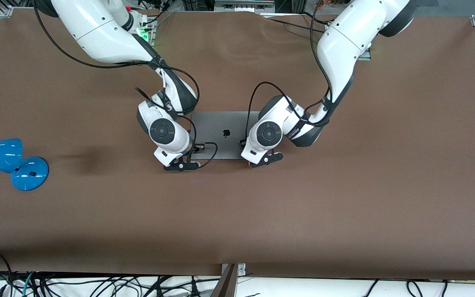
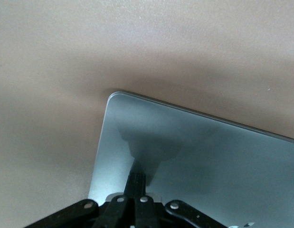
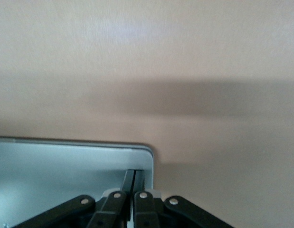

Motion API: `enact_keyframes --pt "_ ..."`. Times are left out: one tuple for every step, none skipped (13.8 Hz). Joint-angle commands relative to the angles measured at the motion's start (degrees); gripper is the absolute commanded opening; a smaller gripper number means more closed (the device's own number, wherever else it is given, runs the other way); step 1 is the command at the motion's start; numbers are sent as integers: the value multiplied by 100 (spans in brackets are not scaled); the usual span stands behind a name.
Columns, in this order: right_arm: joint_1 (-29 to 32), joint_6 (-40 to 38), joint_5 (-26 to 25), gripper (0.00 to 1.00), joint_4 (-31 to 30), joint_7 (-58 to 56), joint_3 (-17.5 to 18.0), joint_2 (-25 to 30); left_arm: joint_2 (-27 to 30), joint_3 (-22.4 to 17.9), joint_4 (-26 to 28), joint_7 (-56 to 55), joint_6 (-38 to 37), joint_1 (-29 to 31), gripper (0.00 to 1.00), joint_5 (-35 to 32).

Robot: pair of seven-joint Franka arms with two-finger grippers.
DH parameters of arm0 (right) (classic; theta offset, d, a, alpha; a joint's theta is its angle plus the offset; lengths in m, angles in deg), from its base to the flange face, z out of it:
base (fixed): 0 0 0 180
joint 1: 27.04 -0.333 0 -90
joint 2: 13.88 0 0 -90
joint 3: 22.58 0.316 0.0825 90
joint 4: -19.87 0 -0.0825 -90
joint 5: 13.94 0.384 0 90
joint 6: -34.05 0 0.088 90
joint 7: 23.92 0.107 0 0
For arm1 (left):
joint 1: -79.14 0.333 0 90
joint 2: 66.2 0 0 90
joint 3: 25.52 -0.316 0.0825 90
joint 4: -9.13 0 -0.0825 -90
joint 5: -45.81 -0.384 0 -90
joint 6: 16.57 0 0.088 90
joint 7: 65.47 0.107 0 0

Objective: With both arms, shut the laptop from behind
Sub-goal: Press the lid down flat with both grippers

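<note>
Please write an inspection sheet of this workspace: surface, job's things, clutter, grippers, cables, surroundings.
Surface: brown table, wrinkled toward the bases.
Job's things: laptop, lid down flat, logo up.
Clutter: blue desk lamp at the right arm's end.
Grippers: left gripper shut, tips on the lid's corner; right gripper just starting to open, on the lid's other near-camera corner.
Cables: black cables loop along both arms, over the lid.
Surroundings: cable bundles below the table's edge; frame profiles at corners.

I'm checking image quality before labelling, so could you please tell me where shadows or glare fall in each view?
Front view: a soft dark shadow patch on the brown table beside the blue desk lamp. Left wrist view: the left gripper, fingers together, shadows the slim grey metal laptop lid. Right wrist view: a broad shadow band crosses the table; right gripper just starting to open.
</note>
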State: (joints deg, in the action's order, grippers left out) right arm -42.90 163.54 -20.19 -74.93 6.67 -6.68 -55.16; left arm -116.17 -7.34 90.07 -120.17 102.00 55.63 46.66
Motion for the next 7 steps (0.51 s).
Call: enact_keyframes --pt "-31 -73 -60 100 321 -10 10 -56 -206 -113 -176 -67 167 -137 0 -173" --pt "-31 -186 -43 100 357 -10 10 109 -189 -113 -184 -58 158 -102 2 -164" --pt "-23 -431 -43 100 435 -19 1 224 -154 -113 -184 -41 132 -84 33 -164" --pt "-5 -799 -43 100 610 -36 -8 312 -93 -104 -193 -41 97 -40 67 -155" --pt "73 -1307 -34 100 908 -54 1 383 -40 -104 -193 -32 97 30 100 -198" --pt "109 -1800 -25 100 1206 -63 1 401 39 -95 -193 -23 70 74 100 -190" --pt "127 -2266 -17 100 1462 -63 1 462 83 -86 -193 -23 -17 92 100 -190"
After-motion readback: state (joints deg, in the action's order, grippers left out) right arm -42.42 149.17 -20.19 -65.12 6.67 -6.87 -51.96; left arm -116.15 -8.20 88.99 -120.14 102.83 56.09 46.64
